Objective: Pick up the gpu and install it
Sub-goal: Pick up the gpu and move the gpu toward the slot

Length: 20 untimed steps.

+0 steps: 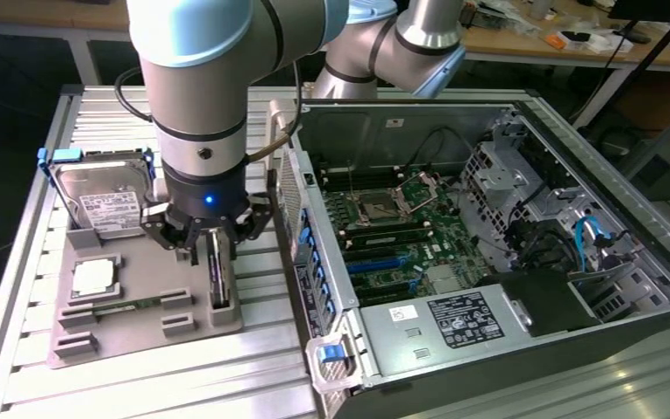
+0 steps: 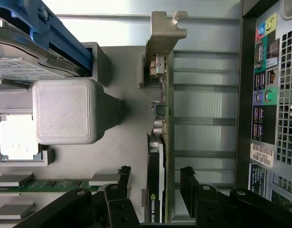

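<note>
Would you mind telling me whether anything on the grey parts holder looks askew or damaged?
Nothing stands out: the thin dark gpu card stands upright in its slot on the grey parts holder, the open gripper straddling it without touching.

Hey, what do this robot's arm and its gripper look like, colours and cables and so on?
The arm is made of thick silver-grey tubes with pale blue joint covers. Its wrist section is black with a small glowing blue light. A black cable runs down beside it. The gripper is black, with jointed linkage fingers.
</note>
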### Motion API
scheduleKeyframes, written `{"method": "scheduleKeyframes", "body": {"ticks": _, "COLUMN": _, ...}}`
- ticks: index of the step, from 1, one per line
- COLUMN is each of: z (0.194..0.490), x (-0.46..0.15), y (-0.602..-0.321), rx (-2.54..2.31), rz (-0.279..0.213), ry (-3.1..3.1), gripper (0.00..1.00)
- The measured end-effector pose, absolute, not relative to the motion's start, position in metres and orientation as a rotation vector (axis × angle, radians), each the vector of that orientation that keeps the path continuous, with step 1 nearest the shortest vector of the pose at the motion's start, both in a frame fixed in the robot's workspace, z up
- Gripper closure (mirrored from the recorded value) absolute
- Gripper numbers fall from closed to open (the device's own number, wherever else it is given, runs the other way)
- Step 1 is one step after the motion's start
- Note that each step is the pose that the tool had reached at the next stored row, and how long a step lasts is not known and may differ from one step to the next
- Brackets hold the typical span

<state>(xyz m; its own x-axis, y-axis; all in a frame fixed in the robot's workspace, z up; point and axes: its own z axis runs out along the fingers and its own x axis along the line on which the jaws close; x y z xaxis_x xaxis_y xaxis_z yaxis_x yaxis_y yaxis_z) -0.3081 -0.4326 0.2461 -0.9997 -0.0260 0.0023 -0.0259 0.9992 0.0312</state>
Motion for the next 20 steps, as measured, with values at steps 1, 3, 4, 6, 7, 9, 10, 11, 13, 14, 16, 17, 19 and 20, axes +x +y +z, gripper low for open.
{"method": "scheduleKeyframes", "body": {"ticks": 1, "z": 0.2461, "x": -0.3081, "y": -0.4326, "rx": 0.041, "rz": -0.049, "ry": -3.138, "gripper": 0.47}}
{"method": "scheduleKeyframes", "body": {"ticks": 3, "z": 0.2461, "x": -0.3081, "y": -0.4326, "rx": 0.041, "rz": -0.049, "ry": -3.138, "gripper": 0.54}}
{"method": "scheduleKeyframes", "body": {"ticks": 4, "z": 0.2461, "x": -0.3081, "y": -0.4326, "rx": 0.041, "rz": -0.049, "ry": -3.138, "gripper": 0.60}}
{"method": "scheduleKeyframes", "body": {"ticks": 6, "z": 0.2461, "x": -0.3081, "y": -0.4326, "rx": 0.041, "rz": -0.049, "ry": -3.138, "gripper": 0.66}}
{"method": "scheduleKeyframes", "body": {"ticks": 7, "z": 0.2461, "x": -0.3081, "y": -0.4327, "rx": 0.041, "rz": -0.049, "ry": -3.138, "gripper": 0.72}}
{"method": "scheduleKeyframes", "body": {"ticks": 9, "z": 0.2461, "x": -0.3081, "y": -0.4327, "rx": 0.041, "rz": -0.049, "ry": -3.138, "gripper": 0.73}}
{"method": "scheduleKeyframes", "body": {"ticks": 10, "z": 0.2461, "x": -0.3081, "y": -0.4327, "rx": 0.041, "rz": -0.049, "ry": -3.138, "gripper": 0.73}}
{"method": "scheduleKeyframes", "body": {"ticks": 11, "z": 0.2461, "x": -0.3081, "y": -0.4327, "rx": 0.041, "rz": -0.049, "ry": -3.138, "gripper": 0.73}}
{"method": "scheduleKeyframes", "body": {"ticks": 13, "z": 0.2461, "x": -0.3081, "y": -0.4327, "rx": 0.041, "rz": -0.049, "ry": -3.138, "gripper": 0.73}}
{"method": "scheduleKeyframes", "body": {"ticks": 14, "z": 0.2461, "x": -0.3081, "y": -0.4327, "rx": 0.041, "rz": -0.049, "ry": -3.138, "gripper": 0.73}}
{"method": "scheduleKeyframes", "body": {"ticks": 16, "z": 0.2461, "x": -0.3082, "y": -0.4326, "rx": 0.041, "rz": -0.049, "ry": -3.138, "gripper": 0.73}}
{"method": "scheduleKeyframes", "body": {"ticks": 17, "z": 0.2461, "x": -0.3082, "y": -0.4326, "rx": 0.041, "rz": -0.049, "ry": -3.138, "gripper": 0.73}}
{"method": "scheduleKeyframes", "body": {"ticks": 19, "z": 0.2478, "x": -0.3082, "y": -0.4326, "rx": 0.041, "rz": -0.049, "ry": -3.138, "gripper": 0.73}}
{"method": "scheduleKeyframes", "body": {"ticks": 20, "z": 0.2495, "x": -0.3082, "y": -0.4326, "rx": 0.041, "rz": -0.049, "ry": -3.138, "gripper": 0.73}}
